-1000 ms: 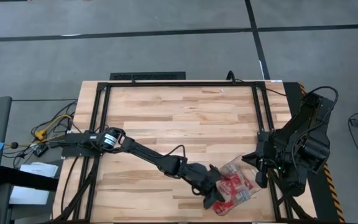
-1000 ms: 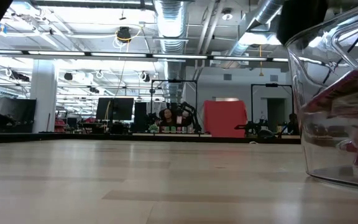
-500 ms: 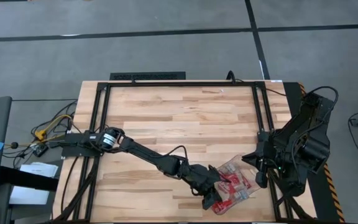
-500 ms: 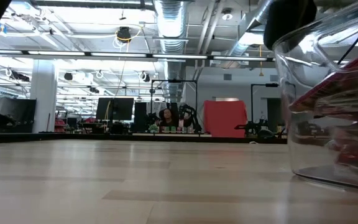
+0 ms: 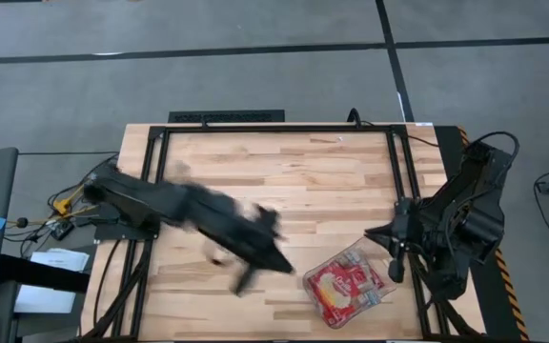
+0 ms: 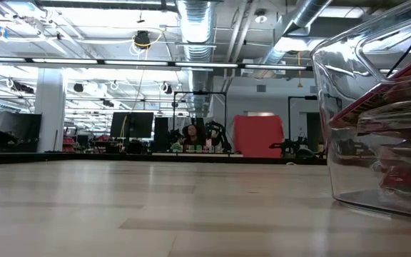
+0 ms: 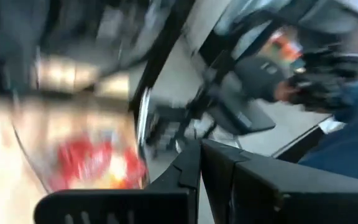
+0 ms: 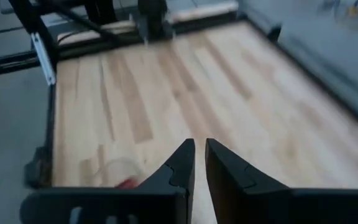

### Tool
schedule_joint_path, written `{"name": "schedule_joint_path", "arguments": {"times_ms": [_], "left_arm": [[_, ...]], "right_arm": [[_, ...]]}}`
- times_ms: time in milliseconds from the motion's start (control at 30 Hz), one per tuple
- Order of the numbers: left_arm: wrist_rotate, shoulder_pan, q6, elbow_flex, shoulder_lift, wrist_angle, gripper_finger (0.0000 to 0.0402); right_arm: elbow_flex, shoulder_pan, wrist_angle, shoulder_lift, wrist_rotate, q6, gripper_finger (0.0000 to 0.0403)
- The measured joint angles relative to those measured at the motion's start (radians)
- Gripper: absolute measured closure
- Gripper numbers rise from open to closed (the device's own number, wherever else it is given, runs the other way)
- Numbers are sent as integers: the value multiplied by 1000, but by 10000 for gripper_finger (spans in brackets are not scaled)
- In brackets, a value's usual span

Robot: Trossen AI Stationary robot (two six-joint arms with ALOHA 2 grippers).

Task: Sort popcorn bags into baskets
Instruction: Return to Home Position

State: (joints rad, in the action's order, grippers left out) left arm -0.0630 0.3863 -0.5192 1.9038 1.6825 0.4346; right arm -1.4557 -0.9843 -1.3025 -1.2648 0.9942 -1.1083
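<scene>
While holding left jaws together, judging flat red popcorn packets in the clear plastic tub light, slippery, crushable; favouring edge pinches.

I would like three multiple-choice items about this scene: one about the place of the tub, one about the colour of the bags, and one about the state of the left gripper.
1. The tub stands: A) on the table's right part; B) at the table's left edge; C) on the floor.
2. The bags are mainly: A) blue; B) red; C) green.
3. The left gripper: A) grips a bag; B) grips the tub; C) holds nothing.
Answers: 1 A, the high view shows it near the right arm. 2 B, red shows through the clear wall. 3 C, nothing lies between its fingers.
</scene>
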Motion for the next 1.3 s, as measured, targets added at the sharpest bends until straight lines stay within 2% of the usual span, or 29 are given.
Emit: {"name": "schedule_joint_path", "arguments": {"times_ms": [100, 200, 267, 300, 367, 533, 700, 800, 900, 1067, 1167, 1300], "left_arm": [[61, 29, 117, 2, -157, 51, 402], [236, 40, 146, 2, -309, 222, 402], [388, 39, 172, 0, -400, 322, 402], [470, 41, 182, -8, -446, 360, 402], [560, 45, 235, -40, -543, 378, 402], [621, 13, 360, -200, -800, 375, 402], [659, -12, 354, -505, -1087, 295, 402], [710, -12, 332, -734, -1275, 161, 402], [705, -12, 325, -969, -1445, -10, 402], [653, -12, 323, -1314, -1663, -260, 402], [664, -12, 275, -1462, -1676, -335, 402], [638, -14, 178, -1584, -1650, -458, 402]], "right_arm": [[-48, 54, 49, 21, 14, 186, 340], [-104, 134, 141, 56, 2, 429, 340], [-132, 185, 232, 95, -26, 625, 340], [-142, 214, 281, 120, -59, 724, 340], [-146, 278, 368, 187, -158, 896, 340], [-80, 488, 503, 376, -381, 1106, 340], [134, 669, 713, 583, -523, 1159, 340], [302, 737, 856, 728, -537, 1141, 340], [456, 778, 972, 864, -533, 1072, 340], [701, 798, 1088, 1051, -560, 978, 340], [835, 798, 1128, 1157, -548, 940, 340], [1004, 797, 1245, 1263, -546, 891, 340]]}}
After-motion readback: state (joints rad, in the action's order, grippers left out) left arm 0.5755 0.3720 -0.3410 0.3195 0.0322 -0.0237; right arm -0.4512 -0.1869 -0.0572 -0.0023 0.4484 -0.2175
